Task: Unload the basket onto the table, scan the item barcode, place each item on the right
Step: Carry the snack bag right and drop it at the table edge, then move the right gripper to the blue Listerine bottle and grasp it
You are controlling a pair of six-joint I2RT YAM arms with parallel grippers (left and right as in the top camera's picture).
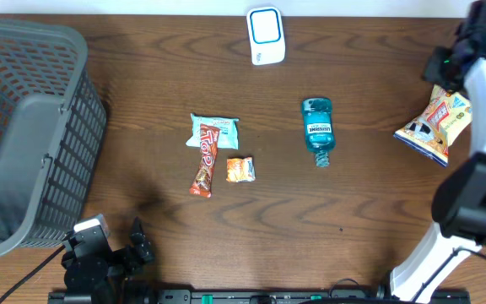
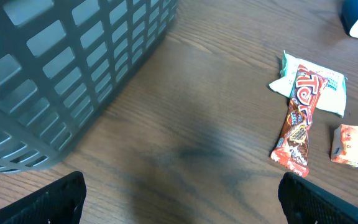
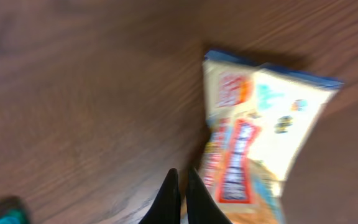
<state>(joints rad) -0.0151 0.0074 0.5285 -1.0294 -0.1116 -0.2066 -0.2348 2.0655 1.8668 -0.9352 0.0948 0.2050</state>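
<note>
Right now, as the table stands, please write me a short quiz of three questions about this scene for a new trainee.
1. Which item lies closest to the right gripper?
2. True or false: the red candy bar lies partly on top of the pale blue packet.
3. Which gripper stands wide open? A) left gripper B) right gripper C) both

Key: 1. the snack bag. 2. True. 3. A.
</note>
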